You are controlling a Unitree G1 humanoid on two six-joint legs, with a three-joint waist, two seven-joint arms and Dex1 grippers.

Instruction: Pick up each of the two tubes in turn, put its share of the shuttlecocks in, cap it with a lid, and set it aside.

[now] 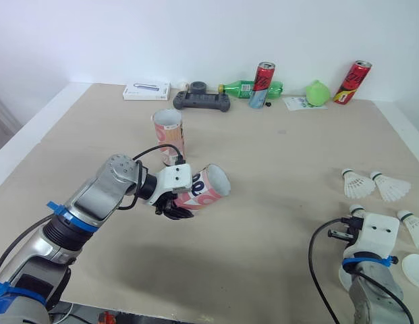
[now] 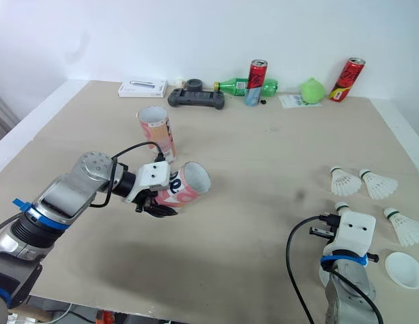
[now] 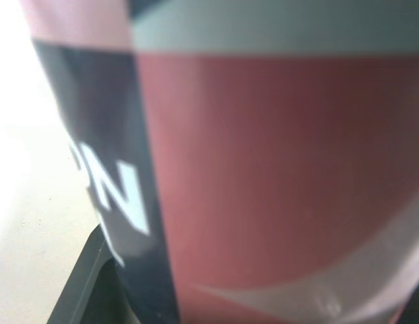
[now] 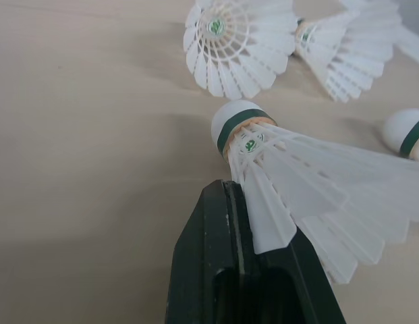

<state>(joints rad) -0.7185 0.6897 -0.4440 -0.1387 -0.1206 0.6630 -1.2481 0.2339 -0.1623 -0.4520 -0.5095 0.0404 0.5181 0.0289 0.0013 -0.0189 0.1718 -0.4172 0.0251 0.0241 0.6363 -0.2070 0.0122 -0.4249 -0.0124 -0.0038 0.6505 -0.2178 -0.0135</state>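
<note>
While left gripper (image 1: 173, 206) clamps the tilted tube (image 1: 209, 187), mouth facing right, right gripper (image 4: 231, 196) apparently pinches a shuttlecock (image 4: 290, 175) by its skirt, cork forward; the two well apart.

Silver arms (image 1: 94, 196), blue tape (image 1: 66, 214), blk cables (image 2: 287, 260), white wrist mounts (image 1: 378, 233)

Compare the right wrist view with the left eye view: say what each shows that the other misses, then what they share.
Right wrist view: the right jaws closed on the feather edge of a shuttlecock with a green band. Left eye view: the left jaws holding a tilted tube, a second tube standing upright behind it. Both: the loose shuttlecocks lying on the table.
</note>
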